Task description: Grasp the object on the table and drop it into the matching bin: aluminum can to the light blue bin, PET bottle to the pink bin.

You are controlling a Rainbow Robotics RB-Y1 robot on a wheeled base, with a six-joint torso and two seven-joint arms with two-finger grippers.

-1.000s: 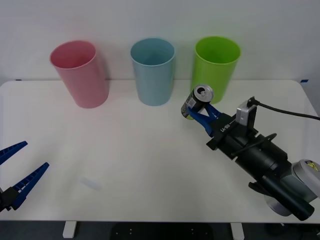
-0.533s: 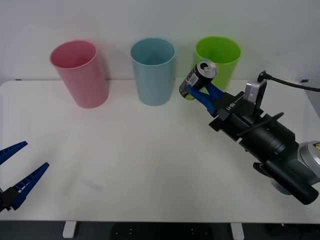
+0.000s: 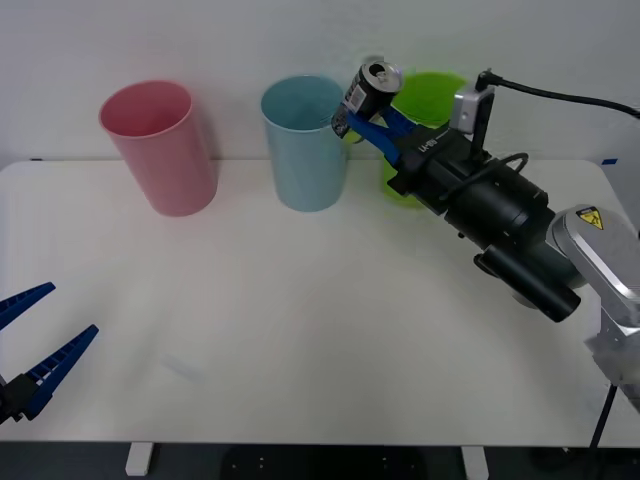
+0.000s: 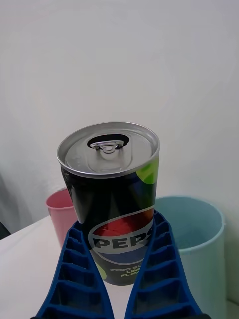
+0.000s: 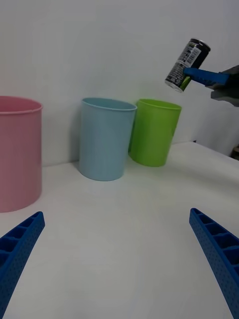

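My right gripper (image 3: 366, 112) is shut on the aluminum can (image 3: 366, 92), a small dark can with a silver top and a yellow-green mark. It holds the can in the air, tilted, above the table (image 3: 300, 320) between the light blue bin (image 3: 305, 145) and the green bin. In the right wrist view the can (image 4: 113, 209) sits between the blue fingers (image 4: 79, 279), with the light blue bin (image 4: 199, 244) and the pink bin (image 4: 59, 214) behind. The pink bin (image 3: 160, 148) stands at the far left. My left gripper (image 3: 35, 345) waits open at the front left.
A lime green bin (image 3: 432, 110) stands right of the light blue one, partly hidden by my right arm (image 3: 500, 220). The left wrist view shows all three bins, with the can (image 5: 186, 65) held high over the green bin (image 5: 153, 131).
My right gripper has lifted the can up and to the left, from just above the table by the green bin to rim height beside the light blue bin. The left arm has not moved.
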